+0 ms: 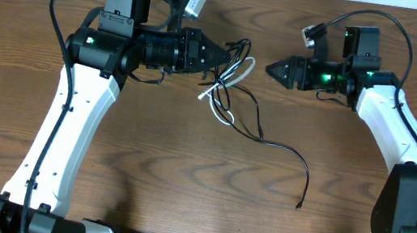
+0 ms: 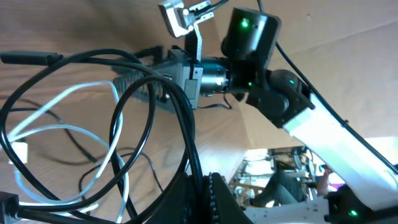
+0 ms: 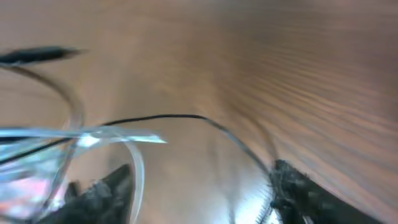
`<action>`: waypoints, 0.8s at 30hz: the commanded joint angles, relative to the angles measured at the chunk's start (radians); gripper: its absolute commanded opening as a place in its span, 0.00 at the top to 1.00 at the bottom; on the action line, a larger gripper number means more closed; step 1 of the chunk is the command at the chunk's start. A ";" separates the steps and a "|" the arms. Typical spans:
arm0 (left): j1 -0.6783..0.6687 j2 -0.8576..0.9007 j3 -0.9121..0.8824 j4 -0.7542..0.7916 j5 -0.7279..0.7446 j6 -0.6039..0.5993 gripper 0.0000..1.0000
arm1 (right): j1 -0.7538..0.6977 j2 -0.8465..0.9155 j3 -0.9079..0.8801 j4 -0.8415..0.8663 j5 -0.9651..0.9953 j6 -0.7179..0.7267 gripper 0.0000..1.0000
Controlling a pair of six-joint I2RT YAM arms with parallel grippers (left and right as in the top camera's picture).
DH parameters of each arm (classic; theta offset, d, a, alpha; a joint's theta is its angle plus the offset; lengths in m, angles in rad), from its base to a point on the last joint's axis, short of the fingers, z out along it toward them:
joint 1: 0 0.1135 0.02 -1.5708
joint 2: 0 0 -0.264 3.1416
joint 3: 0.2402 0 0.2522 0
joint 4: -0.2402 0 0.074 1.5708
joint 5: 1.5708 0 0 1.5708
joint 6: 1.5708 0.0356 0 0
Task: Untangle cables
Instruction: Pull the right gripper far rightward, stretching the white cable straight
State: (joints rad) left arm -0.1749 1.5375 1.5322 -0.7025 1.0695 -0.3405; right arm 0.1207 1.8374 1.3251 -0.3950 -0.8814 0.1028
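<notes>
Thin, floppy cables (image 1: pixel 238 92) are pinched in the left claw (image 1: pixel 223 57). The right claw (image 1: pixel 269 68) is spread open, and the white cable (image 1: pixel 228 78) could be grabbed mid-loop.

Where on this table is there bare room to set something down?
Bare wood lies between the left arm and the trailing black cable, and past that cable toward the right arm. Crowded: the cables between the left gripper and right gripper.
</notes>
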 commanded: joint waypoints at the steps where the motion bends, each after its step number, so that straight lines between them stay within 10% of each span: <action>1: 0.002 -0.004 0.010 0.016 0.114 0.002 0.92 | -0.030 0.006 0.003 0.008 -0.275 -0.188 0.24; 12: 0.002 -0.004 0.010 0.050 0.215 -0.046 0.93 | 0.003 0.112 0.003 0.169 -0.681 -0.275 0.31; 15: 0.002 -0.004 0.010 0.070 0.237 -0.079 0.93 | 0.034 0.112 0.003 0.187 -0.680 -0.269 0.52; 18: 0.002 -0.004 0.010 0.095 0.238 -0.107 0.92 | 0.045 0.112 0.003 0.237 -0.585 -0.118 0.98; 24: 0.002 -0.004 0.010 0.143 0.240 -0.133 0.93 | 0.026 0.111 0.003 0.179 -0.129 0.229 0.99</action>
State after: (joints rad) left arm -0.1749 1.5375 1.5322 -0.5758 1.2743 -0.4507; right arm 0.1631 1.9503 1.3247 -0.1833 -1.2945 0.1009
